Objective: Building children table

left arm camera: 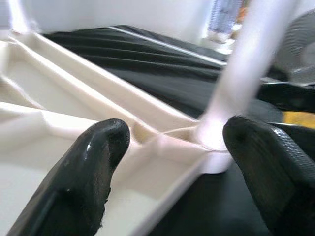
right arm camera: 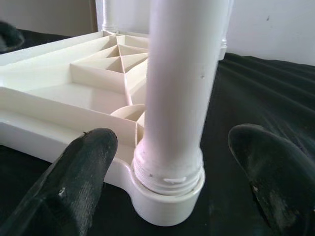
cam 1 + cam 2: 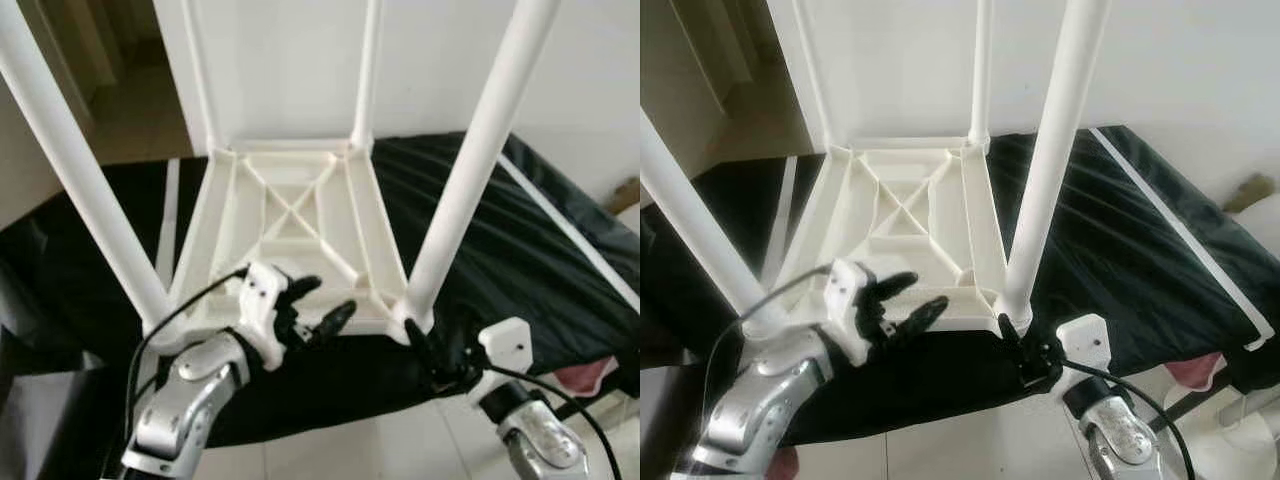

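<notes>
White children's table (image 3: 290, 235) lies upside down on a black sheet (image 3: 520, 250) over a bed-like surface, ribbed underside up, four white legs standing up from its corners. Near right leg (image 3: 470, 170) sits in its corner socket (image 2: 170, 196), near left leg (image 3: 85, 180) in the opposite near corner, two far legs (image 3: 365, 75) at the back by the white wall (image 3: 1180, 60). Left hand (image 3: 315, 310) is over the near edge of the tabletop, fingers (image 1: 83, 172) apart, nothing between them, pointing toward the near right leg base. Right hand (image 3: 440, 355) is at the near right corner, fingers (image 2: 78, 172) spread open either side of the leg base, not touching it. Tiled floor (image 3: 960, 440) below the near edge
</notes>
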`<state>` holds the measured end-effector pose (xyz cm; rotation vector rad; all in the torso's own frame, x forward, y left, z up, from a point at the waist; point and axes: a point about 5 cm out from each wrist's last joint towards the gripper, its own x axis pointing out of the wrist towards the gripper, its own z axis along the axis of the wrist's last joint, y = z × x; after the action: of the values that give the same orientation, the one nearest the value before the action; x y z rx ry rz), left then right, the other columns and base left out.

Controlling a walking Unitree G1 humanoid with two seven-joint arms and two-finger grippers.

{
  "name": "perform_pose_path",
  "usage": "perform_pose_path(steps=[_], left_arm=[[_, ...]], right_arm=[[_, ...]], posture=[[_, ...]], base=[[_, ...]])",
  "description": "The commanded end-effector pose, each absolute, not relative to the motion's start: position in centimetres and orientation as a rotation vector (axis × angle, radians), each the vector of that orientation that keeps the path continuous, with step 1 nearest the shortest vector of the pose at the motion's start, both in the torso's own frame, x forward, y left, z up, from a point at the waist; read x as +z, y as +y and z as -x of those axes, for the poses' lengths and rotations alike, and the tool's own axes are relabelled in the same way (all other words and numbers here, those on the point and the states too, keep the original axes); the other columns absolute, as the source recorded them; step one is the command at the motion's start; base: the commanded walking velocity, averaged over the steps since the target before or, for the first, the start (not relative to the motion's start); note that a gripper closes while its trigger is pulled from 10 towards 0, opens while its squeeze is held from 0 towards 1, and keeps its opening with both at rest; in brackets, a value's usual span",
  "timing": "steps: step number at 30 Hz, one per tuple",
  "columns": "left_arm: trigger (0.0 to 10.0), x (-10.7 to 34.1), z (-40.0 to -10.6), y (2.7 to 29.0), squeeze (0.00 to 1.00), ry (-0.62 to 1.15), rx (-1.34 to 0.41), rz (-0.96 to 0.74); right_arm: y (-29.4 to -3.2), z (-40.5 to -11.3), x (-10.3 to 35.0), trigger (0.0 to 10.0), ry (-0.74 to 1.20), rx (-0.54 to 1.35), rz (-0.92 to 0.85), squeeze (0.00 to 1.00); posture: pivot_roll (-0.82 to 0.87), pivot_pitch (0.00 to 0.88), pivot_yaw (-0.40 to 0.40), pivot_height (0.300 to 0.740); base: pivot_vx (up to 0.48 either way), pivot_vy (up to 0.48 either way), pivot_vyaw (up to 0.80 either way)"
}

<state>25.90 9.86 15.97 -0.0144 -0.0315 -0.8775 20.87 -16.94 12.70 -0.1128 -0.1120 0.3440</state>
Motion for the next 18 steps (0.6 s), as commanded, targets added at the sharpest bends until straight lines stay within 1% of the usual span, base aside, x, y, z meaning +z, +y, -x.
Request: perform_pose_path(steps=[1,2,3,4,7,11,18], left_arm=[[10.0,15.7,-26.7,10.9,0.00,-0.031,-0.789,-0.061],[10.0,15.7,-26.7,10.9,0.00,-0.031,-0.789,-0.061],[10.0,15.3,-27.0,11.3,0.00,-0.033,-0.754,-0.163],[10.0,14.3,-27.1,12.0,0.00,0.016,-0.749,-0.249],[10.0,14.0,-27.1,12.2,0.00,0.040,-0.751,-0.254],[10.0,12.6,-28.2,12.7,0.00,0.138,-0.578,-0.314],[10.0,11.5,-27.7,12.4,0.00,0.194,-0.611,-0.318]], right_arm=[[-16.8,-20.9,12.2,10.0,-0.081,0.358,0.096,0.00],[-16.8,-20.9,12.2,10.0,-0.081,0.358,0.096,0.00],[-16.7,-21.0,12.3,10.0,-0.082,0.365,0.098,0.00],[-16.7,-21.1,12.4,10.0,-0.085,0.370,0.099,0.00],[-16.7,-21.2,12.5,10.0,-0.086,0.370,0.100,0.00],[-16.4,-21.5,12.5,10.0,-0.090,0.378,0.100,0.00],[-16.3,-21.7,13.0,10.0,-0.101,0.388,0.101,0.00]], posture=[[-0.01,0.000,0.020,0.740],[-0.01,0.000,0.020,0.740],[-0.01,0.000,0.020,0.740],[-0.01,0.000,0.020,0.740],[-0.01,0.000,0.021,0.740],[-0.01,0.000,0.019,0.740],[-0.01,0.000,0.018,0.740]], base=[[0.000,0.000,0.00],[0.000,0.000,0.00],[0.000,0.000,0.00],[0.000,0.000,0.00],[0.000,0.000,0.00],[0.000,0.000,0.00],[0.000,0.000,0.00]])
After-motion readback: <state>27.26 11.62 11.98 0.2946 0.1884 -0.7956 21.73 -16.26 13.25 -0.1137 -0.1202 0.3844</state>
